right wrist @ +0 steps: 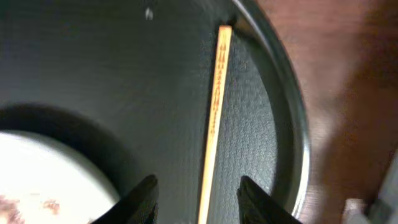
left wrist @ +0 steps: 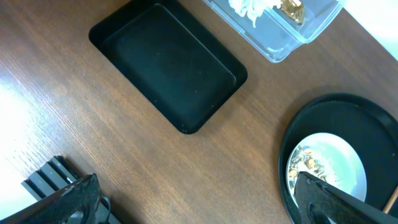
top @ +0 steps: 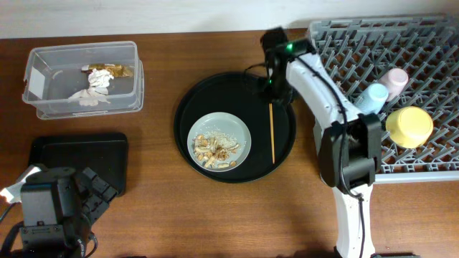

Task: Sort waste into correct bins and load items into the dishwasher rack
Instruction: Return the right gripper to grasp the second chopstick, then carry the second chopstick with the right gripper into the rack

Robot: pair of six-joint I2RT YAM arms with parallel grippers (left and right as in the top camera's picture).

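The grey-green plate (top: 237, 133) with beige food scraps (top: 214, 150) sits in the round black tray (top: 197, 100). My right gripper (top: 276, 92) is open and low over that tray's right side. In the right wrist view its fingers (right wrist: 199, 196) straddle the wooden chopstick (right wrist: 214, 112) without touching it. My left gripper (left wrist: 193, 186) is open and empty above bare table, left of the plate (left wrist: 339, 155). The clear box (top: 82, 75) holds white paper (top: 90, 97) and the gold wrapper (top: 118, 70). The shallow black tray (top: 79, 161) is empty. The blue cup (top: 371, 97), pink cup (top: 394, 79) and yellow bowl (top: 409, 126) are in the rack (top: 423, 43).
The chopstick (top: 272, 132) lies lengthwise along the round tray's right part. The rack fills the right side, close to the right arm. The black tray (left wrist: 168, 68) and clear box (left wrist: 280, 34) lie ahead of my left gripper.
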